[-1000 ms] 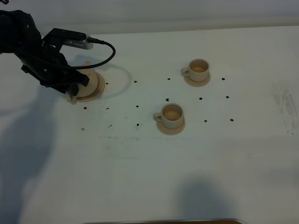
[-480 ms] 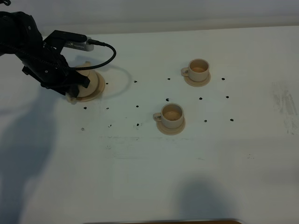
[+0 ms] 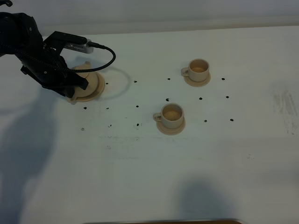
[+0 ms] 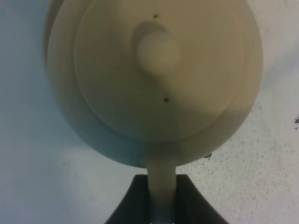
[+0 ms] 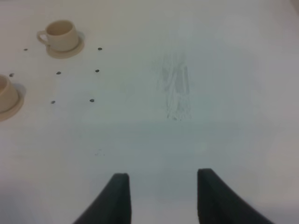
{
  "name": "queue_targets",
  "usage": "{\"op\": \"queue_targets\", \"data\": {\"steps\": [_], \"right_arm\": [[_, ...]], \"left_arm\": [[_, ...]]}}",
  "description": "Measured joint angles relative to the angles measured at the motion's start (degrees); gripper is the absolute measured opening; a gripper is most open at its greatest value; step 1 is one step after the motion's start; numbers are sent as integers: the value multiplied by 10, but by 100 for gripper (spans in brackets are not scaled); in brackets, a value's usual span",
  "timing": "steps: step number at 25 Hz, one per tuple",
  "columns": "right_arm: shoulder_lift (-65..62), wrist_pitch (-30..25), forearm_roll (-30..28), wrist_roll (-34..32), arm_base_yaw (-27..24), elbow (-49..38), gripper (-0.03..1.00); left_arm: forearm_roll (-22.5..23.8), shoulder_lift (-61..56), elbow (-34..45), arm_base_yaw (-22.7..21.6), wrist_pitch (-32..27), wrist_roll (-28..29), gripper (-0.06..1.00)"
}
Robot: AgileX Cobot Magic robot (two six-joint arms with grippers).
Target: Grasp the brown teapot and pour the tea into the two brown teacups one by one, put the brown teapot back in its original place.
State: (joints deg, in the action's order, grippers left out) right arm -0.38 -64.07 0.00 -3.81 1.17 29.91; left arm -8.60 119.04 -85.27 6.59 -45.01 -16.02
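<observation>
The brown teapot (image 3: 91, 80) sits on its wide saucer (image 3: 99, 88) at the far left of the table, largely covered by my left arm. From the left wrist view I look down on the teapot (image 4: 159, 74) and its knobbed lid. My left gripper (image 4: 162, 203) is shut on its loop handle (image 4: 162, 179). The two brown teacups stand on small saucers to the right, one further back (image 3: 198, 69) and one nearer (image 3: 172, 114). My right gripper (image 5: 163, 196) is open and empty above bare table, with a cup (image 5: 60, 33) far ahead of it.
Small black dots (image 3: 137, 106) mark the white tabletop between teapot and cups. A scuffed grey patch (image 3: 286, 105) lies near the right edge. A black cable (image 3: 106, 58) loops off my left wrist above the teapot.
My left gripper's fingers have closed onto the teapot's handle. The arm has shifted only slightly; the teapot and cups stay put.
</observation>
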Motion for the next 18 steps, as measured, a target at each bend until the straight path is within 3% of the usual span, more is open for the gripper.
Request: {"op": "queue_targets", "data": {"steps": [18], "right_arm": [[0,0,0,0,0,0,35]], "left_arm": [[7,-38,0,7,-6,-59,8]]}}
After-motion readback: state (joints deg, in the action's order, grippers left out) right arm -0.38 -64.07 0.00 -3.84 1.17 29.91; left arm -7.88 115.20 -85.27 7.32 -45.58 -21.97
